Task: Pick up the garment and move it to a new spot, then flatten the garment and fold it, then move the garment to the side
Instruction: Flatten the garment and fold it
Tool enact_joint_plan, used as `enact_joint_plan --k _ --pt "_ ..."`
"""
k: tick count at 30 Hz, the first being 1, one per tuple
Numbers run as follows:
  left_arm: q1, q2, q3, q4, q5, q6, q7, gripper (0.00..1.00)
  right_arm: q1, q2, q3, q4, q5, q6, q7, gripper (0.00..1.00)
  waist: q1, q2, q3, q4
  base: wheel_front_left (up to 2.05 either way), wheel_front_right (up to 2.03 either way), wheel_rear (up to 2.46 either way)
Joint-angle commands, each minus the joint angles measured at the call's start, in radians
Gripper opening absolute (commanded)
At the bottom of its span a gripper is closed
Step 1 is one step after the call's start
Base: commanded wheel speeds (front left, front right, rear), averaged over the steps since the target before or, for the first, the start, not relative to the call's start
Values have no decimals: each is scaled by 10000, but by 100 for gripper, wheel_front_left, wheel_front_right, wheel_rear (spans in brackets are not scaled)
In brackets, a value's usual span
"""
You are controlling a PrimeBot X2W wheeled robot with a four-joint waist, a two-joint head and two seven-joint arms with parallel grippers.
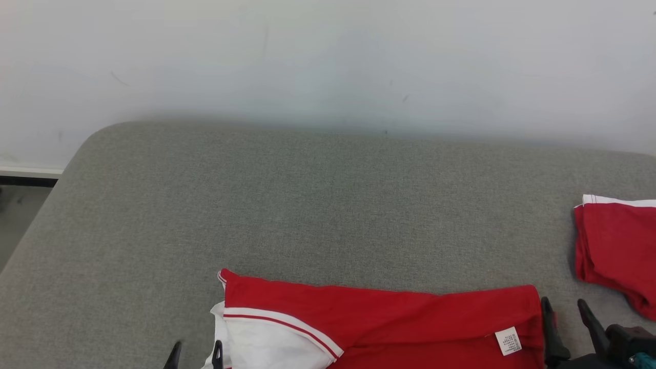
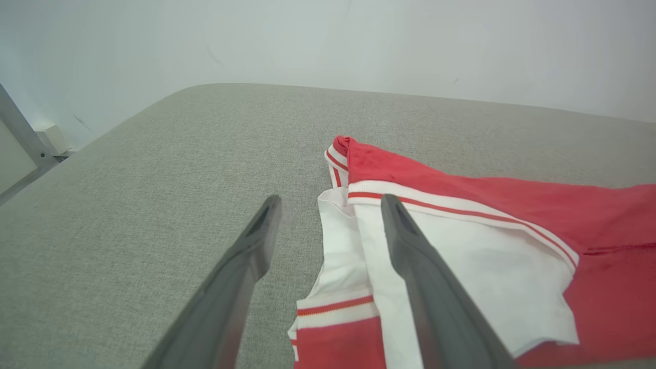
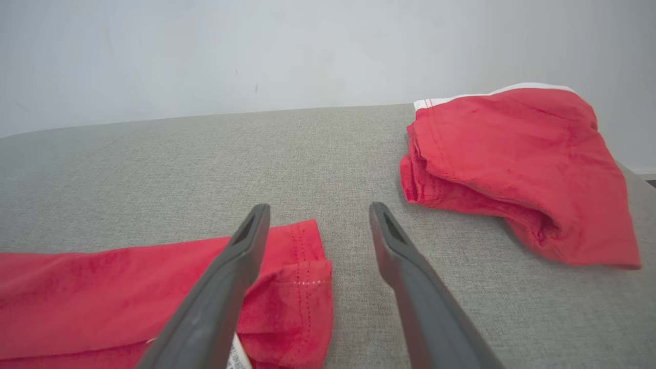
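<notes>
Looking down on a red-and-white garment [image 1: 389,318] stretched along the near edge of the grey tabletop [image 1: 307,205], long axis running left to right, partly flattened with its far edge doubled over. Finding the left hand [image 1: 196,356] at the white-trimmed left end and the right hand [image 1: 564,305] at the red hem end, by the small white label [image 1: 508,341]. Holding nothing in either: both spread wide. Straddling the cloth edge on each side (one finger over fabric, the other over bare tabletop). Judging a two-handed grab of the two ends as the likely next move, each hand nearest its own end. Noting another folded red piece [image 1: 615,246] toward the right edge, apart from the garment but near the right hand, so worth steering clear of.
</notes>
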Motion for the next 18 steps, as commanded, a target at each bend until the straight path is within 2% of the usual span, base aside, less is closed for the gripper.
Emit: enact_joint_plan --k 1,18 --pt "-127 -9 -44 -132 -41 31 -31 100 118 83 59 14 -46 -27 -40 100 0 -1 5 -15 0 0 0" --pt "-360 -8 -356 -152 -134 -14 -29 100 -484 -26 1109 1905 526 -27 -42 100 0 -1 83 -117 0 0 0"
